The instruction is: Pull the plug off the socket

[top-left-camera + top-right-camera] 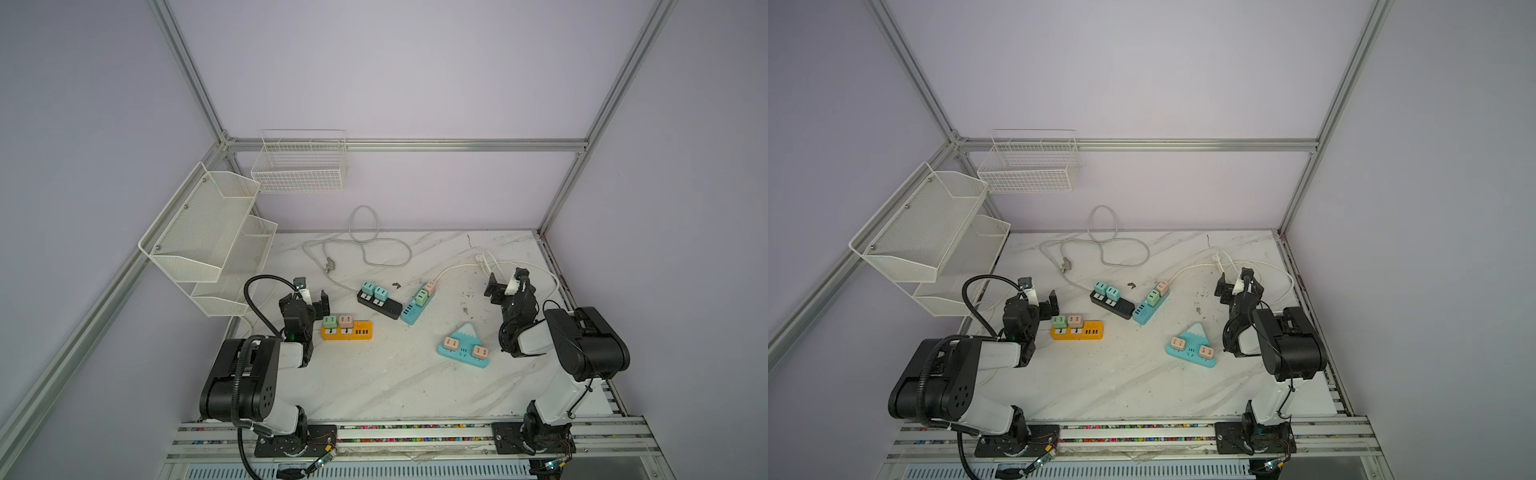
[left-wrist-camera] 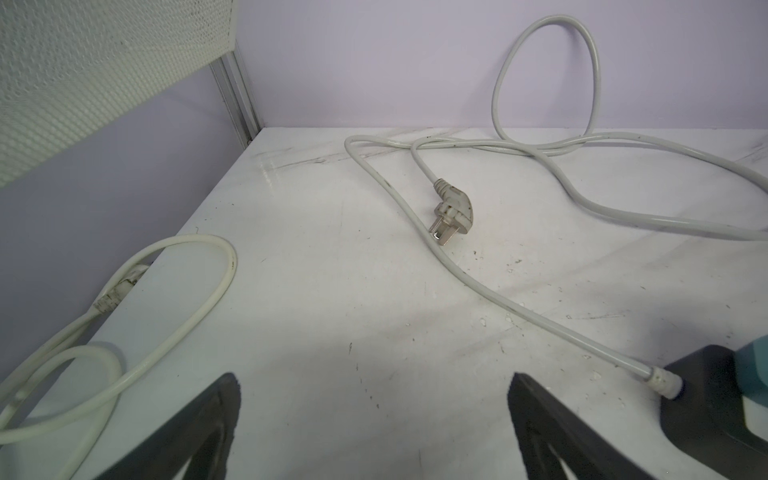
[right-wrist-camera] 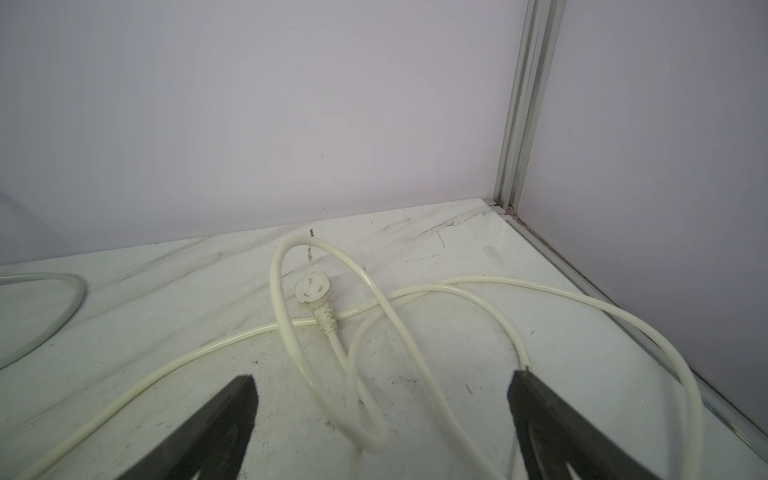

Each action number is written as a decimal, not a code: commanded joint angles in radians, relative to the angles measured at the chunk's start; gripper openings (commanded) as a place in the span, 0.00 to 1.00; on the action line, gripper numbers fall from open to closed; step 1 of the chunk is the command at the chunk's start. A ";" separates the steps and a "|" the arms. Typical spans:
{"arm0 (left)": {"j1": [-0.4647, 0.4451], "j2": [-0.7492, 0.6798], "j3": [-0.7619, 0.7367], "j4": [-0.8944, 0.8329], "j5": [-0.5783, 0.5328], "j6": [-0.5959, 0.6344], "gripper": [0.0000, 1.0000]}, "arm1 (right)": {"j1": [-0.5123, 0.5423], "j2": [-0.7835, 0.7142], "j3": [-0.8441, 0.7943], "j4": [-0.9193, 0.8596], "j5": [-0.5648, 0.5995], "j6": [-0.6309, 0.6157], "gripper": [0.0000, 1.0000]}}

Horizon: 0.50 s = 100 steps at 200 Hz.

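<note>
Orange power strip [image 1: 358,332] lies beside my left gripper [image 1: 314,300], jaws wide apart and empty, like my right gripper [image 1: 505,286]. I'd straddle its green plug [image 1: 330,322] squarely, pull straight up.

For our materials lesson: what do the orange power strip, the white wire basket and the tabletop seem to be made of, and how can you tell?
Orange power strip: likely moulded plastic, matt, even colour, rounded corners. Wire basket: thin grid rods, probably white-coated metal. Tabletop: white with grey veins, slight sheen; real marble or a printed surface, cannot tell.
</note>
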 commanded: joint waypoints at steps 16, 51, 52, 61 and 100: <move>0.000 -0.167 -0.008 -0.057 0.011 -0.002 1.00 | 0.001 -0.135 -0.016 -0.042 0.055 0.014 0.98; 0.000 -0.316 0.013 -0.229 0.010 -0.092 1.00 | 0.001 -0.236 0.008 -0.167 0.130 0.067 0.98; 0.000 -0.320 0.013 -0.234 0.011 -0.096 1.00 | 0.001 -0.241 0.010 -0.178 0.130 0.071 0.98; 0.000 -0.354 0.020 -0.267 0.021 -0.133 0.99 | 0.001 -0.282 0.035 -0.267 0.127 0.102 0.97; 0.000 -0.451 0.075 -0.406 0.028 -0.329 1.00 | 0.001 -0.352 0.196 -0.626 0.048 0.236 0.97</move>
